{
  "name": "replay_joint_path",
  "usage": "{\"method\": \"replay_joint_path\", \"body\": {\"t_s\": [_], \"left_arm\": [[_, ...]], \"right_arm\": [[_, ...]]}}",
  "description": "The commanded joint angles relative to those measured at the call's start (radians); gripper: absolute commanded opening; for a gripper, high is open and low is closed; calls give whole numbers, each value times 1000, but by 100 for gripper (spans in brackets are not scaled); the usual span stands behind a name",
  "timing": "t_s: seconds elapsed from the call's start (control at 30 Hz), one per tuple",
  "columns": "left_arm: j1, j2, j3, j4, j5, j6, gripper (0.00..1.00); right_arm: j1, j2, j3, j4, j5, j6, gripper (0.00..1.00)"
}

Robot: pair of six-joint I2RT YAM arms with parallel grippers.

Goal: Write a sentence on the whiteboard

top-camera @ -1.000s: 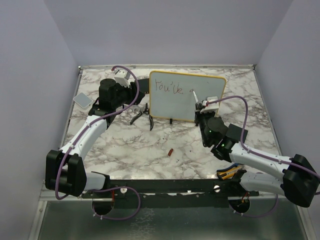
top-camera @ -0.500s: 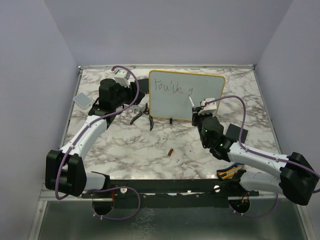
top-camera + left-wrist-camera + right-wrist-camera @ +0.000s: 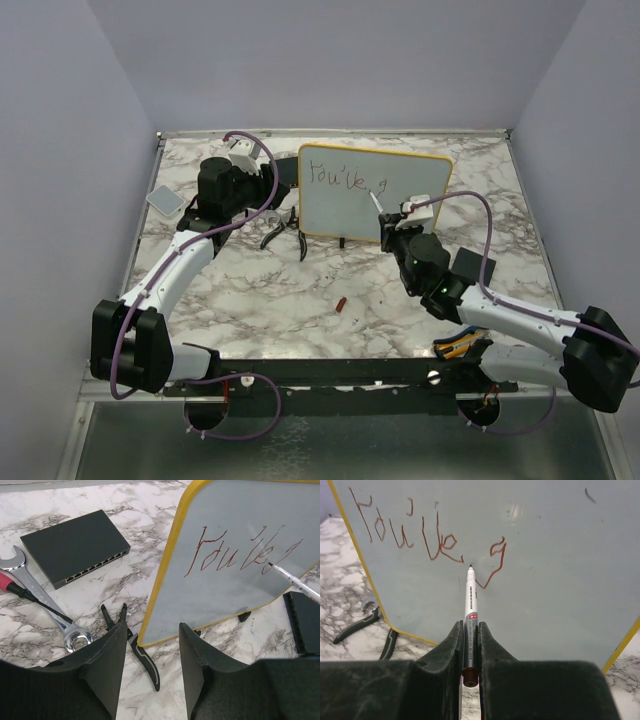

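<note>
The whiteboard (image 3: 345,210) stands upright on small black feet at the back middle of the table, yellow-framed (image 3: 160,592). The sentence (image 3: 420,535) reads "You've g" in thin red-brown strokes along the top (image 3: 240,555). My right gripper (image 3: 470,630) is shut on a white marker (image 3: 470,600). The marker's tip sits at the board face, just below and between the "e" and the "g". My left gripper (image 3: 150,630) is open and holds nothing. It hovers well above the table, just in front of the board's lower left corner.
Left of the board lie a flat black box (image 3: 75,547), a wrench (image 3: 47,607), a red-handled screwdriver (image 3: 25,590) and black pliers (image 3: 137,650). A grey pad (image 3: 165,200) lies at the far left. A small red cap (image 3: 341,304) lies on the marble in front.
A "g" has appeared after "You've". My right gripper has drifted left with the marker, whose tip now sits left of that letter. The left arm has not moved.
</note>
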Motion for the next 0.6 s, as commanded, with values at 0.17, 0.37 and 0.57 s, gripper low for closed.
{"method": "replay_joint_path", "body": {"t_s": [0.17,0.37,0.57], "left_arm": [[8,-22,-5,13,-12,11,48],[7,-24,-6,13,-12,12,48],[9,-22,-8,12,-12,12,48]], "right_arm": [[-3,-162,-11,-5,30,-6,1],[-3,-186,-35,-34,120,-34,1],[-4,-183,-54,2,147,-60,1]]}}
